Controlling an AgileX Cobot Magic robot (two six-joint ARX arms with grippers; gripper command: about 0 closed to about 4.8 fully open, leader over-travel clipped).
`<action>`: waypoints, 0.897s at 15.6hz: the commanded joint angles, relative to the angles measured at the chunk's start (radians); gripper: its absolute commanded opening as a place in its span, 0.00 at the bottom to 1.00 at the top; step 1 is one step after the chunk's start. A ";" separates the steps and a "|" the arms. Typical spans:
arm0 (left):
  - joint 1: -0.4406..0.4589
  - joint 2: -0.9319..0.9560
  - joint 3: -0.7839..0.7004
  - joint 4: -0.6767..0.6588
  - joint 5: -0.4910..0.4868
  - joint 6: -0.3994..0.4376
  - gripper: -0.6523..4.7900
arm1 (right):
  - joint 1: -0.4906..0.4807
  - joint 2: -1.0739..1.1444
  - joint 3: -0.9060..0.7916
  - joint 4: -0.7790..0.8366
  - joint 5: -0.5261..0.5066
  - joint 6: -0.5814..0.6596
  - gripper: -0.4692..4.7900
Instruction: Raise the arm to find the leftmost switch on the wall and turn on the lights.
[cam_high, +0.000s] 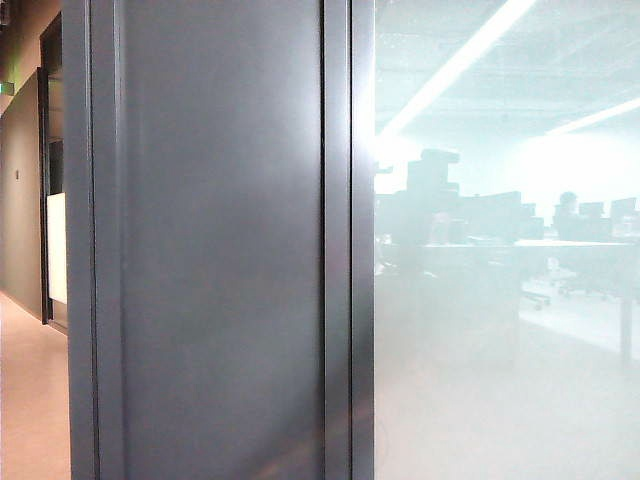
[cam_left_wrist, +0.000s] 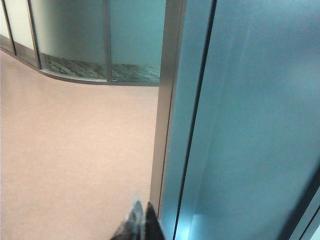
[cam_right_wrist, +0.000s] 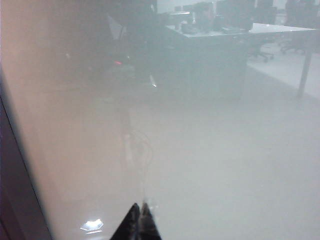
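Counts — two hands, left hand (cam_left_wrist: 140, 220) and right hand (cam_right_wrist: 138, 218), each with fingertips pressed together. One dark door panel (cam_high: 220, 240). Several frosted glass panes (cam_high: 500, 380). Two ceiling light strips (cam_high: 470, 55) — reflected.

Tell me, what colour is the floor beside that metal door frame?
Pale pinkish-beige floor, plain, best in the left wrist view.

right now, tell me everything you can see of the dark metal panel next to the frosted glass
The dark metal panel is a tall, upright grey slab with a smooth matte face and raised vertical strips along both edges. It meets the frosted glass on one side and the pinkish floor below. The left pincer sits low near its edge, tips together. No switch shows.
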 joint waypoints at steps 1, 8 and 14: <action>0.003 -0.001 0.002 0.008 0.004 0.004 0.11 | 0.001 -0.002 0.002 0.014 -0.001 0.001 0.09; 0.003 -0.001 0.002 0.054 0.004 -0.133 0.11 | 0.000 -0.002 0.002 0.113 0.002 0.000 0.09; 0.002 -0.001 0.008 0.425 0.003 -0.161 0.11 | 0.000 -0.002 0.095 0.337 0.069 0.001 0.09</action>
